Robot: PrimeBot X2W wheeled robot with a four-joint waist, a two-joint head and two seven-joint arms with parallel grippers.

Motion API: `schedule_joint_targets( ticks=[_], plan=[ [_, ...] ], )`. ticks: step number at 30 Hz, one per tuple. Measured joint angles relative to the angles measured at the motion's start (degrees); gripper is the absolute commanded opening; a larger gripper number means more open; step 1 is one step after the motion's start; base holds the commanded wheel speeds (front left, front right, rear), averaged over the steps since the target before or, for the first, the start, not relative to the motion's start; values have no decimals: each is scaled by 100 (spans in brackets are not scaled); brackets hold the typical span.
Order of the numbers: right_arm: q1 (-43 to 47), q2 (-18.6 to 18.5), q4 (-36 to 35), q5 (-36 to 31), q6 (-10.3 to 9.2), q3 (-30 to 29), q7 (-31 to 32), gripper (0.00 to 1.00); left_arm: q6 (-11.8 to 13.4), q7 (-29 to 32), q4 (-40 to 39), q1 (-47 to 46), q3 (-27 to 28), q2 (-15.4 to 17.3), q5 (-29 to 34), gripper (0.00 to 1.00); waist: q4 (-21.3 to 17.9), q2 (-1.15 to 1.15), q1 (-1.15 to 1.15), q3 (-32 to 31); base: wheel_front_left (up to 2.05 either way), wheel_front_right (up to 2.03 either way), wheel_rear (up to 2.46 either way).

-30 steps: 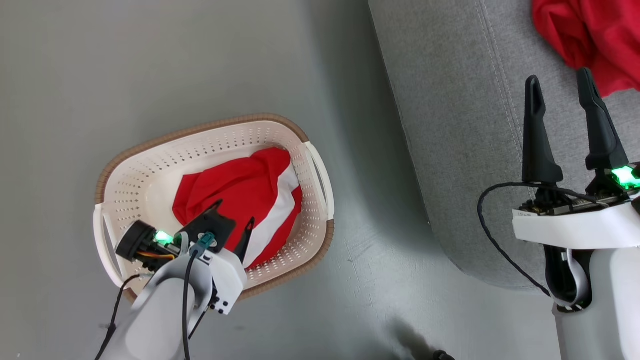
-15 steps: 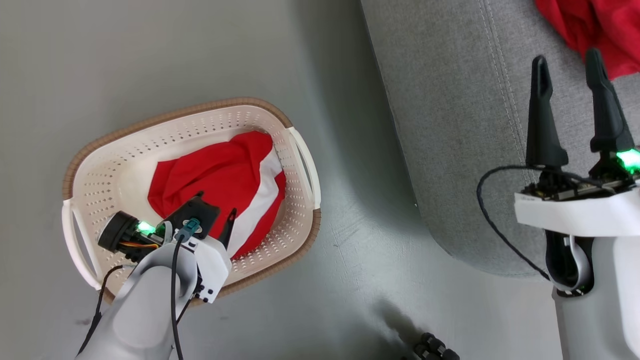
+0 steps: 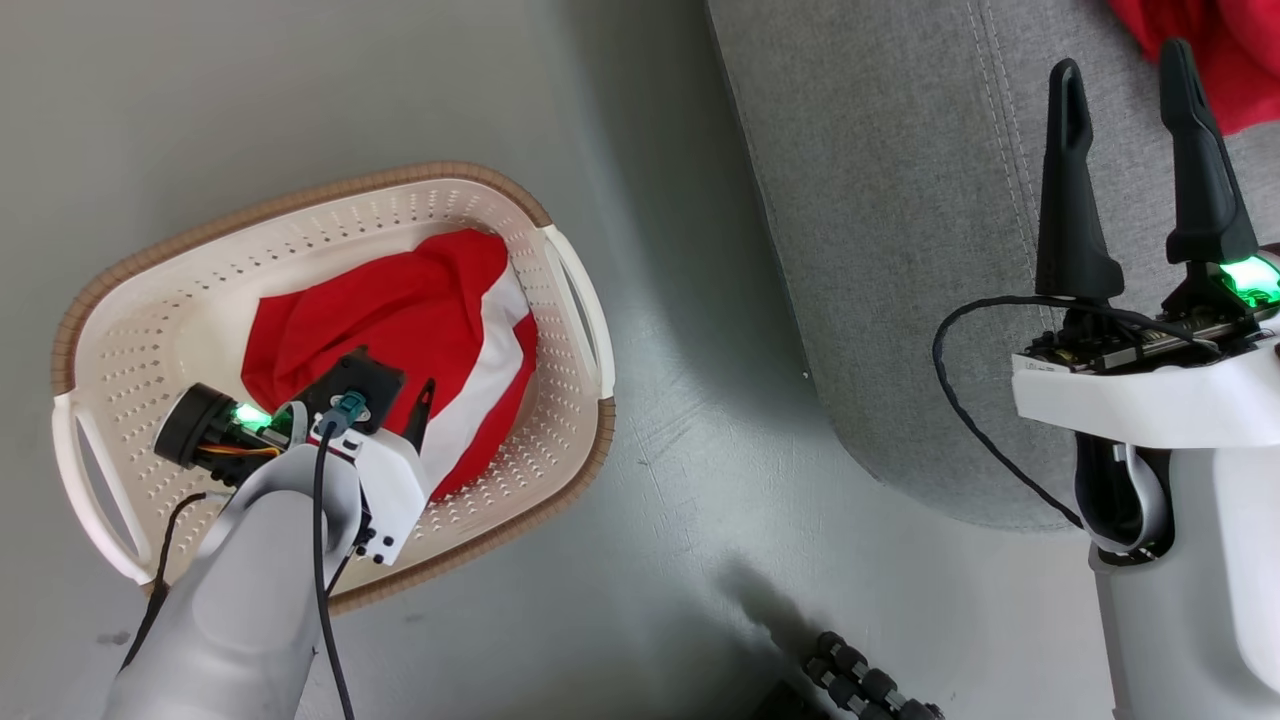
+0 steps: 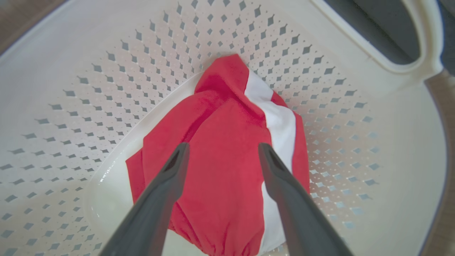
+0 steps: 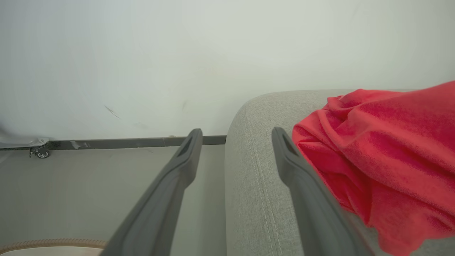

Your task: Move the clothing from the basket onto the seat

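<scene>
Red cloth with a broad white panel (image 4: 227,170) is seen crumpled in the cream perforated plastic basket (image 4: 106,71), under the spread, empty left fingers (image 4: 167,185). A second red garment (image 5: 384,149) is laid on the grey woven seat (image 5: 256,177), beside the right fingers (image 5: 181,167), likewise spread.
</scene>
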Motion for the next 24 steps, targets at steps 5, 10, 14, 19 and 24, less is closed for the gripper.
schedule_joint_targets(
  ticks=[5,10,14,19,24],
  plan=[
    [-91,1,33,41,0,90,-5,100,1,51,124,-109,-20,66,44,100,-68,0,0,145,0,0,0],
    [-208,0,44,64,0,112,-74,100,7,125,269,-205,-22,188,54,100,-129,0,0,286,0,0,0],
    [-226,0,55,114,0,144,-80,100,38,194,341,-283,3,200,87,100,-174,0,0,384,0,0,0],
    [-240,0,80,151,0,231,-144,100,71,246,486,-385,2,363,131,100,-233,0,0,485,0,0,0],
    [-410,1,142,177,0,291,-156,100,169,300,602,-470,-4,377,192,100,-308,0,0,562,0,0,0]
  ],
)
